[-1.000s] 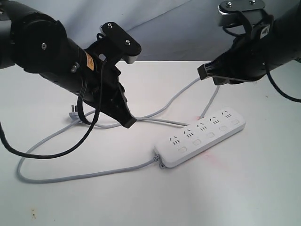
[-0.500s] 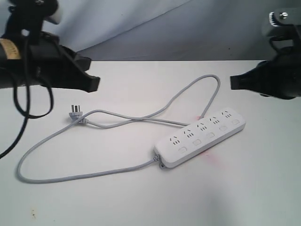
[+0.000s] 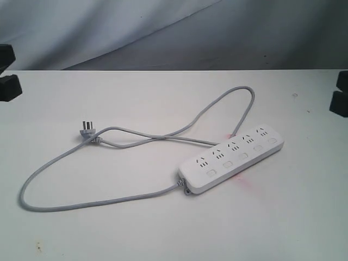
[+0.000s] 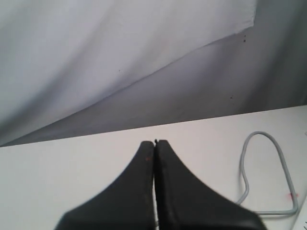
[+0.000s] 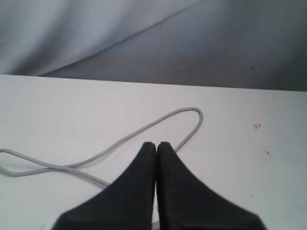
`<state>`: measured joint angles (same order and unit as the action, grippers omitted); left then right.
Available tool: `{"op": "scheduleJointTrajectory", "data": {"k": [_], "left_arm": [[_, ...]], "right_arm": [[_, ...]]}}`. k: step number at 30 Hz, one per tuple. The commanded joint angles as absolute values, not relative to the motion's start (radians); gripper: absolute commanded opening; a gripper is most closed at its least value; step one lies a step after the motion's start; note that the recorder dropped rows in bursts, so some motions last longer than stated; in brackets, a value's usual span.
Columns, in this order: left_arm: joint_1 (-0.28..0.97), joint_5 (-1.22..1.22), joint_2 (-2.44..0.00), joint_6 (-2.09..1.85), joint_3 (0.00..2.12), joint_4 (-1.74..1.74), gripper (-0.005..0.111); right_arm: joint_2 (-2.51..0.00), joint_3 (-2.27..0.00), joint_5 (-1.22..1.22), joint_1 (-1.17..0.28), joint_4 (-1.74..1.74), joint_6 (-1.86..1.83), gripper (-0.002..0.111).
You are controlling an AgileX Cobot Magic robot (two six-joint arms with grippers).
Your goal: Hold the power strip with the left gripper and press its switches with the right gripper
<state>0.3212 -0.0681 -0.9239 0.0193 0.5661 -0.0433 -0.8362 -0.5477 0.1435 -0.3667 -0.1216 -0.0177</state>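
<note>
Left gripper (image 4: pixel 154 143) and right gripper (image 5: pixel 156 145) are both closed, well apart from the power strip (image 3: pixel 232 159). Pressing the switches (image 3: pixel 243 155) unheld is probably risking sliding it.

The power strip (image 3: pixel 234 159) is smooth white plastic with a soft sheen, its switches (image 3: pixel 228 164) the same, and its cable (image 3: pixel 98 204) has a matt grey rubbery sheath. The table (image 3: pixel 136 234) is matt white; the backdrop (image 3: pixel 163 27) looks like creased grey cloth. The left gripper (image 4: pixel 154 143) and right gripper (image 5: pixel 156 145) are alike: matt black, plastic-looking.
</note>
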Motion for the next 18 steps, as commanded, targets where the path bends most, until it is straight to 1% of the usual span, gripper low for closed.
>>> {"op": "scheduleJointTrajectory", "data": {"k": [1, 9, 18], "left_arm": [[0.318, -0.137, -0.839, 0.036, 0.491, -0.051, 0.0], [0.318, -0.236, -0.714, 0.084, 0.331, -0.051, 0.0], [0.318, -0.399, -0.635, 0.104, 0.167, -0.051, 0.0]], "right_arm": [[-0.723, -0.467, 0.089, -0.358, -0.116, 0.009, 0.0], [-0.534, -0.322, 0.02, -0.358, -0.116, 0.009, 0.0], [-0.381, -0.16, -0.046, -0.358, -0.116, 0.009, 0.0]]}}
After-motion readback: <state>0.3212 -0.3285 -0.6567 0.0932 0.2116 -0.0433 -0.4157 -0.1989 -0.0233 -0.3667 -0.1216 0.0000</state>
